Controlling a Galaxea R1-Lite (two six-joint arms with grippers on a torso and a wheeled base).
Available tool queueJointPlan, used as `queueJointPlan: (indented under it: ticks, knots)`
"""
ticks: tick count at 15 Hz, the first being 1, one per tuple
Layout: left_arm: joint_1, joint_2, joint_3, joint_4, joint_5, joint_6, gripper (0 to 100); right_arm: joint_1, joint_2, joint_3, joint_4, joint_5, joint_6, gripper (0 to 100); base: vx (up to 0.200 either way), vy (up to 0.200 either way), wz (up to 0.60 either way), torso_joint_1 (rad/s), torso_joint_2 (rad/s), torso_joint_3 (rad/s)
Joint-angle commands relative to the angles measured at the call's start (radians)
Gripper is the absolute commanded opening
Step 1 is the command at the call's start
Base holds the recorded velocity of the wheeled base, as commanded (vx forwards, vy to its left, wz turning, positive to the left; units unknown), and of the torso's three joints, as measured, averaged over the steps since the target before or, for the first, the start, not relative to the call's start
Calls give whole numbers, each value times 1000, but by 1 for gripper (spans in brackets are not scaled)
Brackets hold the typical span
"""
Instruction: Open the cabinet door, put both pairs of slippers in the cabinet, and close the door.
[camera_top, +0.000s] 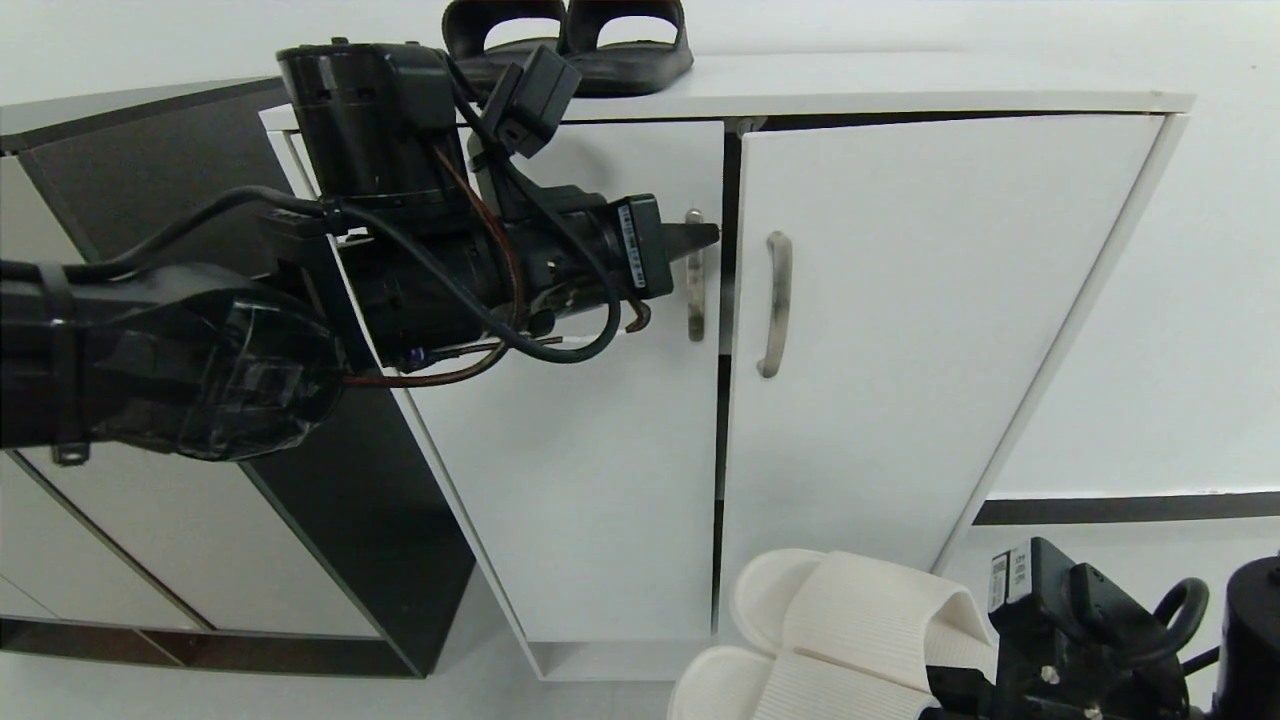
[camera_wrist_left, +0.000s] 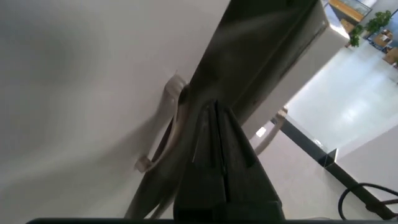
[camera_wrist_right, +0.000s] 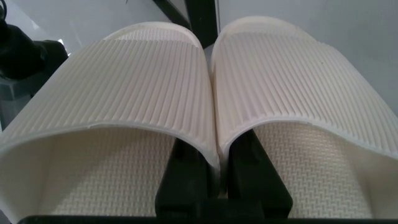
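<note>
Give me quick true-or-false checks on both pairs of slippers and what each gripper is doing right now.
1. The black slippers lie on top of the cabinet. True.
2. The right gripper grips the white slippers. True.
3. The left gripper is up at the black slippers. False: it is at the left door's handle.
4. The white slippers are inside the cabinet. False: they are held outside it, low in front of the right door.

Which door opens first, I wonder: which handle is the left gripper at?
The left door's handle, its upper end at the tip of the left gripper; the right door's handle stands free.
</note>
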Motion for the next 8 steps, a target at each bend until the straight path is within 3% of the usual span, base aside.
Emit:
queueJointPlan:
  ticks: [1, 8]
  knots:
    - [-7, 32, -32, 1, -1, -1, 0, 4, 3, 0, 0, 1, 0, 0, 0, 0, 0, 0, 0, 0]
    - [-20, 64, -70, -1, -1, -1, 0, 10, 8, 8, 2, 1, 0, 0, 0, 0, 0, 0, 0, 0]
